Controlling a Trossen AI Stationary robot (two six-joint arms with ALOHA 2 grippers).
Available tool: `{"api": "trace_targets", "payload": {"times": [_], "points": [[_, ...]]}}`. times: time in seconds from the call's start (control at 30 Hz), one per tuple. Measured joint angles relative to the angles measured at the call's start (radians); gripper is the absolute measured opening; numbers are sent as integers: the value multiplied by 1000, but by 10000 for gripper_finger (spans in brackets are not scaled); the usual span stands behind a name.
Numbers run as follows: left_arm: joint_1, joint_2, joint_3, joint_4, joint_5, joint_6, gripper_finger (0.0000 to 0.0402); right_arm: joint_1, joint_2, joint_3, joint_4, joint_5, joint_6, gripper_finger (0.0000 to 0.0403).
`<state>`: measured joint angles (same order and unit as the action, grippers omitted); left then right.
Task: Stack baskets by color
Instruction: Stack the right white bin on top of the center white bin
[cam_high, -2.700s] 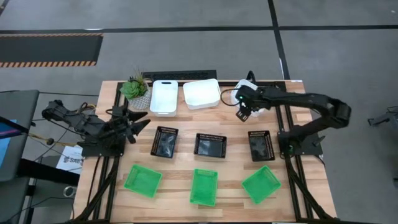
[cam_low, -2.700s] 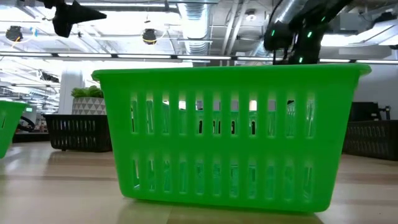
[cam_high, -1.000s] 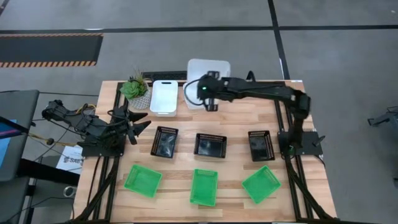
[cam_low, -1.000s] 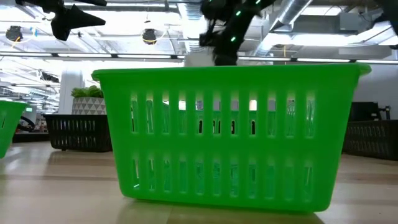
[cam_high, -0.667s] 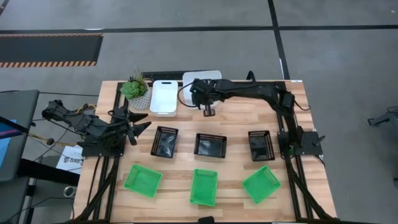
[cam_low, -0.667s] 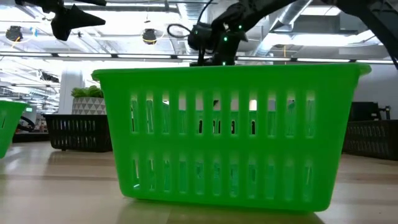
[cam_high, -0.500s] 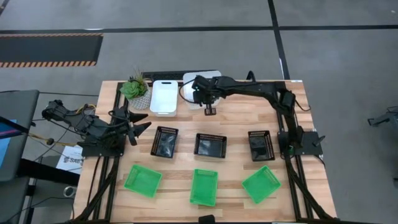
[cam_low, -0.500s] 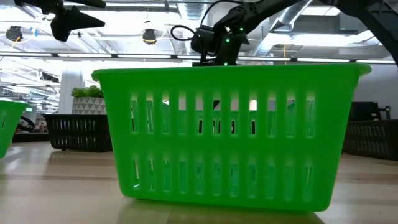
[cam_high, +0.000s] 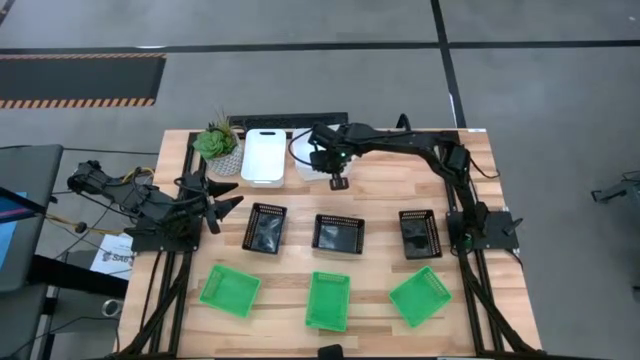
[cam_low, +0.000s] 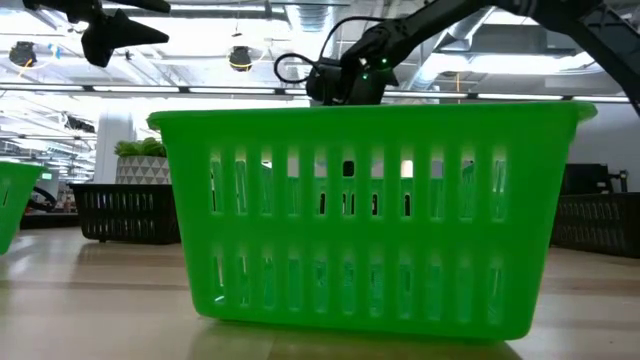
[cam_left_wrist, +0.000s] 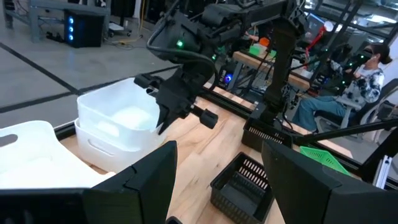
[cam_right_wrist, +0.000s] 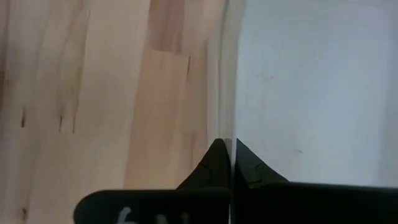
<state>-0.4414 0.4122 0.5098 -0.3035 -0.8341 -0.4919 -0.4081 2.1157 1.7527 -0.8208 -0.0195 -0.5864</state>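
Two white baskets (cam_left_wrist: 118, 121) sit nested at the table's far middle. My right gripper (cam_right_wrist: 227, 144) is shut on the upper one, and its arm hides most of the stack (cam_high: 300, 155) from above. A single white basket (cam_high: 264, 155) lies to the stack's left. Three black baskets (cam_high: 338, 232) stand in a middle row and three green baskets (cam_high: 328, 300) in a near row. One green basket (cam_low: 370, 220) fills the low view. My left gripper (cam_high: 238, 193) hovers open at the table's left, over no basket. My right gripper pinches the upper white basket's thin side wall (cam_right_wrist: 228, 127) at its rim, one finger inside and one outside. The fingers (cam_left_wrist: 163, 115) slant down from above onto the stack's near side, toward its right end. The basket sits level, nested in the white basket beneath (cam_left_wrist: 99, 146).
A small potted plant (cam_high: 218, 142) stands at the far left corner beside the single white basket. A black strip (cam_high: 290, 120) lies along the far edge. Bare wood lies between the rows and right of the white stack. People and equipment (cam_left_wrist: 348, 81) show beyond the table.
My right gripper, part open before and since shut on the white basket, has gone toward the table's left edge and down, tipping from a shallower slant to steeply downward. The basket, lifted clear a second ago, now sits in the other white basket.
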Motion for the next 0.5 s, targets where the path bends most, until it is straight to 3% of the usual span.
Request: {"api": "trace_targets", "payload": {"times": [0.27, 0.5], "points": [[0, 0, 0, -1, 0, 2, 224, -14, -1, 0, -9, 2, 84, 61], [0, 0, 0, -1, 0, 6, 224, -34, -15, 1, -15, 20, 136, 168]]}}
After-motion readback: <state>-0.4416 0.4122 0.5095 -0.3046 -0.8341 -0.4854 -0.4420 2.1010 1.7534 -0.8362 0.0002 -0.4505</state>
